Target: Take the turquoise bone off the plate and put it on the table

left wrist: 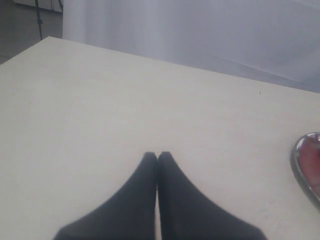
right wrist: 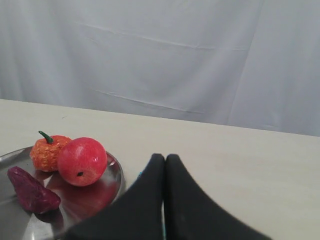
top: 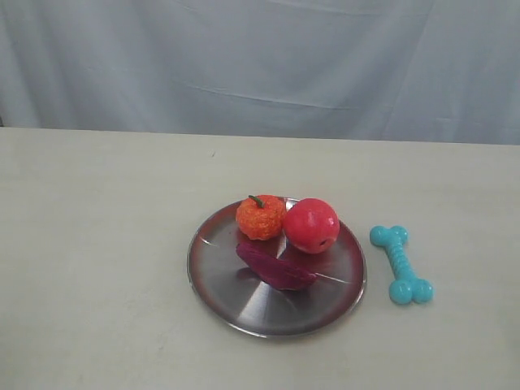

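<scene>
My left claw hangs over the bare left half of the table, its tips pressed together with nothing between them; only the plate's rim shows at the side of that wrist view. Toward the middle of the bench, nearer the front edge than the back, sits the plate, carrying an orange knobbly fruit, a red apple and a dark purple wedge. Just beside the plate, on the side toward the right edge, the turquoise bone lies flat on the tabletop, apart from the rim, one knobbed end pointing toward the back edge and the other toward the front. My right claw is likewise pinched closed and empty, hovering near that spot with the fruits in its view. I judge the placing step done: the bone is off the plate and down. What remains, as I see it, is nothing more than keeping both claws clear of the bone
</scene>
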